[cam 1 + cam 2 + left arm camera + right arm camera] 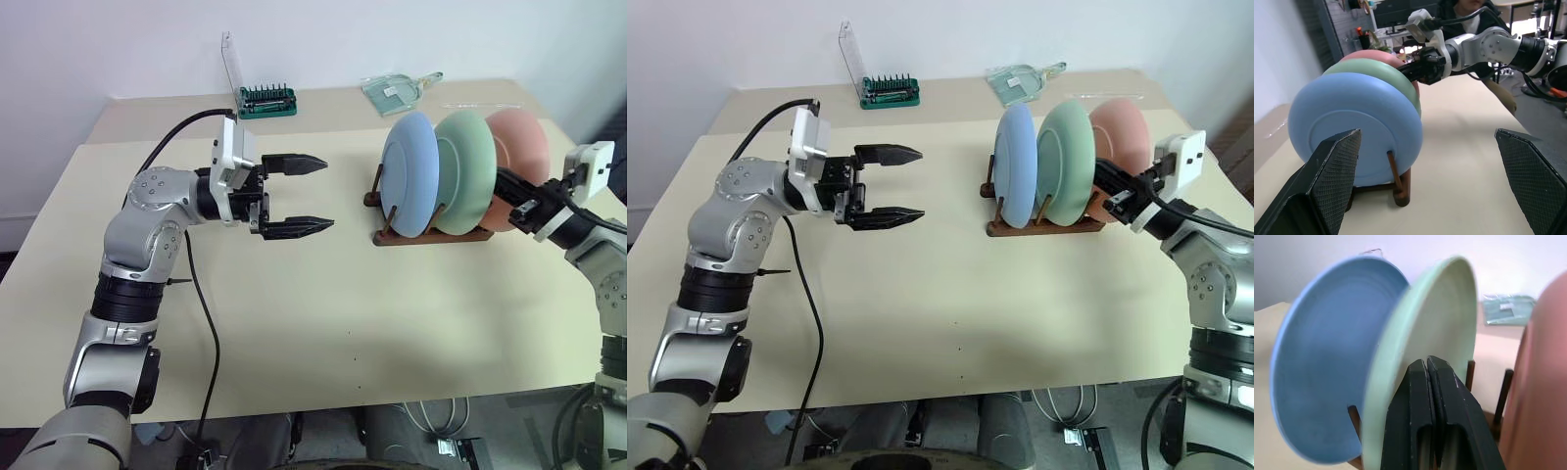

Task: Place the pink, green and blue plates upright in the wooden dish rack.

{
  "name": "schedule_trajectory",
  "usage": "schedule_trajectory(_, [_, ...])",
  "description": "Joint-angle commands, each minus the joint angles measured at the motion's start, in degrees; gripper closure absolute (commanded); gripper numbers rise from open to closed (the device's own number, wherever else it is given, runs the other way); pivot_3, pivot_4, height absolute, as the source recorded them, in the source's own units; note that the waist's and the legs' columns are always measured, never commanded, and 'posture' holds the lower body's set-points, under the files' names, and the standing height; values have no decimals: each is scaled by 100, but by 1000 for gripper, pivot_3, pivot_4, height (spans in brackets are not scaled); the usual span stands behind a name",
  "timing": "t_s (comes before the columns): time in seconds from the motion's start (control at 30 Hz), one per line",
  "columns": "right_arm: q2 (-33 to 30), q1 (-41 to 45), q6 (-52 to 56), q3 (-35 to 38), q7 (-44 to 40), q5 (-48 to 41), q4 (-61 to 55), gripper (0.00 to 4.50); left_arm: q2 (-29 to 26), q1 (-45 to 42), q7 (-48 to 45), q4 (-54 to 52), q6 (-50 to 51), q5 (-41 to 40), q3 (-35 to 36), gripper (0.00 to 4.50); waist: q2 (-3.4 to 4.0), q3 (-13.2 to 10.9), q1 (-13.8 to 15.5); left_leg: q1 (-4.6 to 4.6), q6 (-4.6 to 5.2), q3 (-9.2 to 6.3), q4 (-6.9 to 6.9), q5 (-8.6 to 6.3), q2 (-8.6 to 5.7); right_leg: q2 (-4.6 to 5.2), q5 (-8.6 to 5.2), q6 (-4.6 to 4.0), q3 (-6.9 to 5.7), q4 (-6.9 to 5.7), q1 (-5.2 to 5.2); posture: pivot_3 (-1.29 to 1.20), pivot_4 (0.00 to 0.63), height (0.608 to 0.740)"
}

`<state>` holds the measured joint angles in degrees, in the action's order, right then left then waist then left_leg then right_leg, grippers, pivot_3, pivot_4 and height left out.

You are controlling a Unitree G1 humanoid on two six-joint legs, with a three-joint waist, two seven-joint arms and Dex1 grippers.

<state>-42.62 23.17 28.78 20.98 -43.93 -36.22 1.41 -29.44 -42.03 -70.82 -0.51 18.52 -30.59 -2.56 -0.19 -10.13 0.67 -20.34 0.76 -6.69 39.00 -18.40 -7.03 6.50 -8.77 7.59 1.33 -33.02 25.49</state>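
Three plates are seen standing on edge in the wooden dish rack, which sits on the table right of centre in the left eye view. The blue plate is placed at the rack's left end, the green plate in the middle, and the pink plate at the right end, partly covered by the green one. Each plate is tilted slightly and is held between the thin upright pegs.

The left hand is held level at centre left of the frame, pointed toward the rack, well apart from the blue plate; its two black fingers are spread wide with nothing between them. The right hand is found at the right of the frame, its fingers pressed together and gripping nothing, with the tips lying between the green and pink plates. In the right wrist view the closed fingers are shown just before the green plate's face; whether it is touched cannot be told.

At the top of the frame, a green bit holder and a clear plastic item are set on the far table.
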Motion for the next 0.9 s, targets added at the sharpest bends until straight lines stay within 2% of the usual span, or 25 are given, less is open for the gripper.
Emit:
schedule_trajectory(0.03, [-112,164,-119,50,-109,58,30,4477,-51,32,35,-220,-14,-98,145,0,0,0,1,0,-1,0,0,0,0,0,0,0,0,0,0,0,150,740])
schedule_trajectory(0.3, [-202,259,70,298,-92,-53,-3,4477,-61,55,69,-256,11,-108,146,0,0,0,2,-1,-1,0,0,1,0,0,0,0,0,0,0,0,150,740])
schedule_trajectory(0.67, [-383,-595,586,831,-202,-574,-893,4477,-16,-17,15,-137,-23,-103,117,0,0,0,-3,-1,11,-2,0,-6,-1,2,0,0,-1,1,0,0,150,740])
schedule_trajectory(0.8, [-377,-608,472,1377,-87,-827,-1097,4477,-14,-69,-20,-31,-89,-52,120,0,0,0,8,-2,10,-2,0,-6,0,1,0,0,-2,0,1,0,150,740])
schedule_trajectory(0.9, [-179,-584,482,2009,67,-1513,-1447,4477,-36,-136,-42,113,-126,-24,152,0,0,0,16,-3,11,-2,0,-6,-1,2,0,0,-2,1,0,0,150,740])
